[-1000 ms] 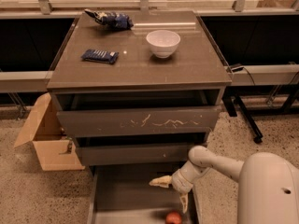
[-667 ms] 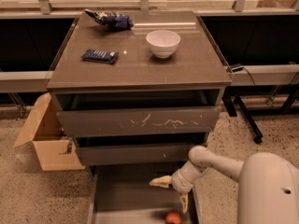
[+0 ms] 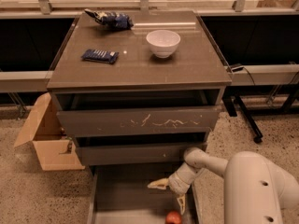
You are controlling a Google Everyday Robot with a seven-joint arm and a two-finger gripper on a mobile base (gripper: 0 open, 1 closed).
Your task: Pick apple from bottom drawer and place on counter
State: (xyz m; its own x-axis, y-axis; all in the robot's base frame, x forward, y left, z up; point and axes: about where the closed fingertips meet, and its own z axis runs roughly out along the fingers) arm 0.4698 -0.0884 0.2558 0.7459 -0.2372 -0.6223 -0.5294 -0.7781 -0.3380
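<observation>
The apple (image 3: 173, 217) is small and red and lies on the grey floor of the open bottom drawer (image 3: 126, 197), near its right wall at the lower edge of the camera view. My gripper (image 3: 169, 194) hangs over the drawer on a white arm coming from the lower right. Its two pale fingers are spread apart, one pointing left (image 3: 157, 184) and one pointing down (image 3: 181, 203). It is open, empty, and just above the apple, not touching it. The counter (image 3: 140, 59) is the glossy grey-brown top of the cabinet.
On the counter stand a white bowl (image 3: 163, 42), a dark blue packet (image 3: 99, 56) and a crumpled blue bag (image 3: 112, 19) at the back. An open cardboard box (image 3: 46, 139) stands on the floor left of the cabinet. A black stand leg (image 3: 247, 120) is at the right.
</observation>
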